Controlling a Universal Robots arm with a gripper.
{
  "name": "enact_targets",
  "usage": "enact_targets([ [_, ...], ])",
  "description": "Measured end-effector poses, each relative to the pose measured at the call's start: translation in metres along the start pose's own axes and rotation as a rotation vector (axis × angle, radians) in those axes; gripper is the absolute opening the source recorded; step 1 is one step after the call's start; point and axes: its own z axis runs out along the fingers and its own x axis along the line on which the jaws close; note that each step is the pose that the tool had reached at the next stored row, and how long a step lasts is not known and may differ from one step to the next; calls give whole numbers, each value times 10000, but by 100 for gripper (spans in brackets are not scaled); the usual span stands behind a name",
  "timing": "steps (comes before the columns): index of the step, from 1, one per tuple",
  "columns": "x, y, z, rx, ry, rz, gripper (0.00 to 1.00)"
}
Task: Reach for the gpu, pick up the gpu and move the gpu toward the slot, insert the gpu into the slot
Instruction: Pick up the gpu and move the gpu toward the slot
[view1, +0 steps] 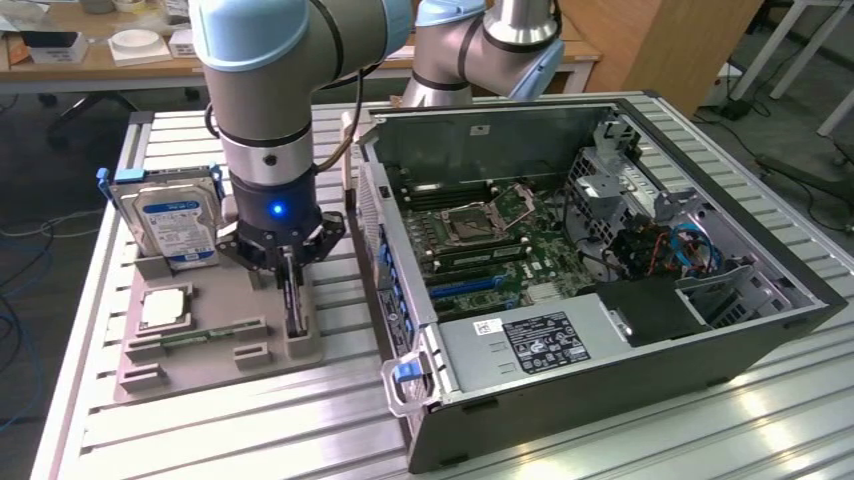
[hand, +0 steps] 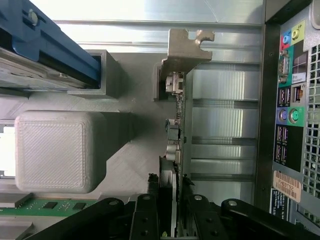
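The gpu (view1: 295, 308) stands on edge in a holder of the grey tray (view1: 200, 378), beside the open computer case. My gripper (view1: 287, 272) hangs straight above it with a finger on each side of the card. In the wrist view the gpu (hand: 178, 115) runs edge-on away from the camera, its silver end bracket (hand: 185, 47) at the far end. My gripper (hand: 170, 189) has both black fingers (hand: 149, 202) pressed against the card's faces. The blue slot (view1: 467, 285) lies on the motherboard inside the case.
The open computer case (view1: 754, 325) lies at the exterior view's right, its port panel (hand: 290, 100) close to the card. On the tray stand a blue-labelled hard drive (view1: 174, 222), a square silver processor chip (view1: 163, 308) and a green memory stick (view1: 200, 335).
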Motion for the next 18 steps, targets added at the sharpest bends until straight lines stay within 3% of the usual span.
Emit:
enact_targets([
  [14,2,0,-2,-1,-1,15,26],
  [18,4,1,-66,1,-1,54,26],
])
